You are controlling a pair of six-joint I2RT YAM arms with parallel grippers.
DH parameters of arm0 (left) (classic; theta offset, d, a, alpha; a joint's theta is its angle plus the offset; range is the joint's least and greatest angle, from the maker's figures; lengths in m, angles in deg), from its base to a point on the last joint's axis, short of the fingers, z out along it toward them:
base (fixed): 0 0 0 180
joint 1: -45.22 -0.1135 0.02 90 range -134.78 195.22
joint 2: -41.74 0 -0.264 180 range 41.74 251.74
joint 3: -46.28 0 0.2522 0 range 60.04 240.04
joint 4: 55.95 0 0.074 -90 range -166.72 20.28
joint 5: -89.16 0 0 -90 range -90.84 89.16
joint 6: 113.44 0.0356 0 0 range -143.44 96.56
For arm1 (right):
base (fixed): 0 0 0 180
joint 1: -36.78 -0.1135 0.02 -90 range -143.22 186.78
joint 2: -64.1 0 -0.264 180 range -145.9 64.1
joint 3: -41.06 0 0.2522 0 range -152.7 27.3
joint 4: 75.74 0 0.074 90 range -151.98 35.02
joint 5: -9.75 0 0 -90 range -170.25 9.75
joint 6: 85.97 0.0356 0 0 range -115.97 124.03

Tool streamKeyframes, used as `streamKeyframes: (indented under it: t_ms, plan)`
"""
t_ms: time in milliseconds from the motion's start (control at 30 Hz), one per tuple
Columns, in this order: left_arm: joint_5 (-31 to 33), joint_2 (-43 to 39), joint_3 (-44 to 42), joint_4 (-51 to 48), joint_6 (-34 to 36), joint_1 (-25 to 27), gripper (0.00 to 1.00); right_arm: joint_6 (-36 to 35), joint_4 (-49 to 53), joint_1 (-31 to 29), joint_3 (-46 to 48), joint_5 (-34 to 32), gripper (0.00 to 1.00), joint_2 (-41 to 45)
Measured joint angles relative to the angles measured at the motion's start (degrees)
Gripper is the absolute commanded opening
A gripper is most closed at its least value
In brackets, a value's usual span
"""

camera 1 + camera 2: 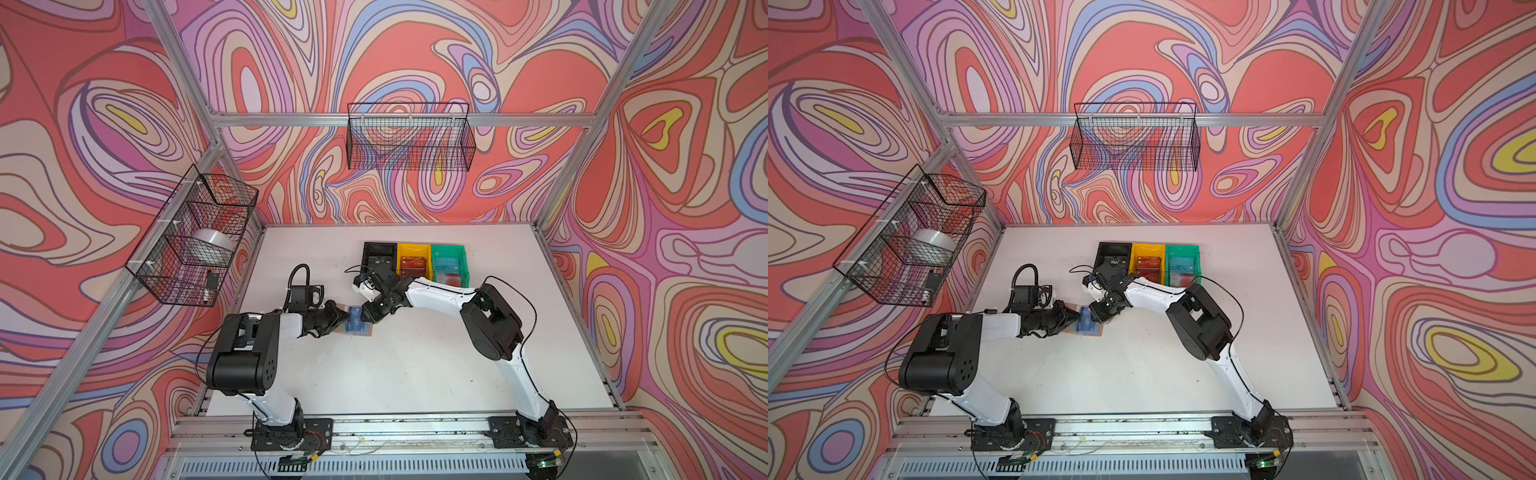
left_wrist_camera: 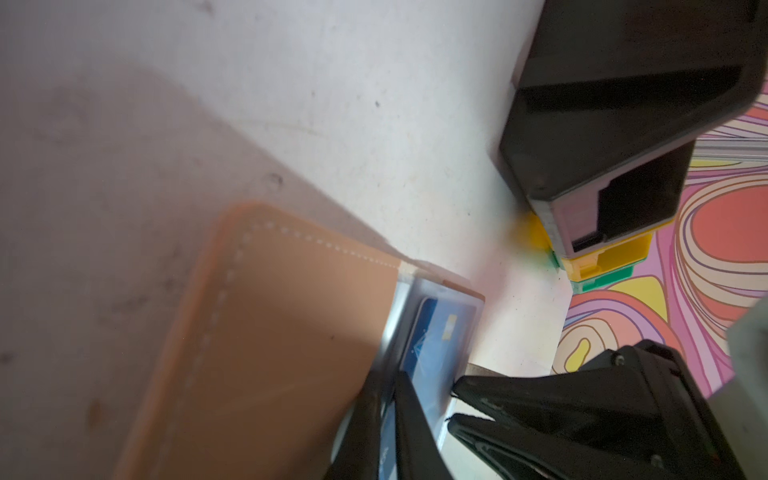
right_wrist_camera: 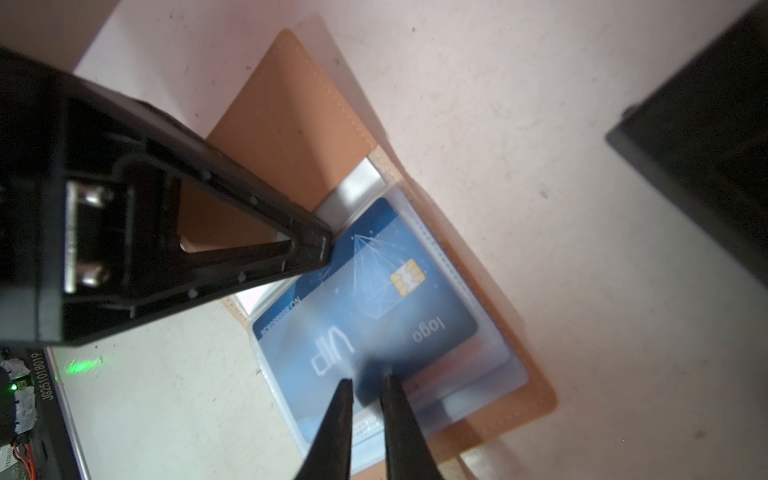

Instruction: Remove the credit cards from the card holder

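Observation:
The tan card holder [image 1: 356,328] [image 1: 1089,328] lies open on the white table, its clear sleeves facing up. A blue credit card marked "VIP" [image 3: 365,299] sits inside the top sleeve. My left gripper [image 1: 345,319] [image 2: 388,376] is shut on the sleeve edge by the spine, next to the flipped tan cover [image 2: 291,332]. My right gripper [image 1: 368,320] [image 3: 368,380] points down at the blue card's face with its jaws a narrow gap apart and nothing between them. A red "VIP" card [image 1: 413,263] lies in the yellow bin. More cards [image 1: 448,268] lie in the green bin.
A black bin [image 1: 379,253], a yellow bin [image 1: 411,249] and a green bin [image 1: 448,251] stand side by side just behind the grippers. Wire baskets hang on the back wall [image 1: 409,141] and the left wall [image 1: 195,237]; the left one holds a tape roll.

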Motion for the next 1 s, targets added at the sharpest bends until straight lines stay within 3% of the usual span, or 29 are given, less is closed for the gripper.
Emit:
streamKeyframes:
  t_ms: [467,1000]
  plan:
    - [-3.3,1.1,-1.8,5.2,-1.2,-0.6,0.16,-0.9,1.2,0.3,1.6,-2.5,0.18,1.3]
    - [-4.4,1.2,-3.0,7.6,-2.1,-1.0,0.16,-0.6,2.5,0.6,0.2,-0.9,0.15,0.4]
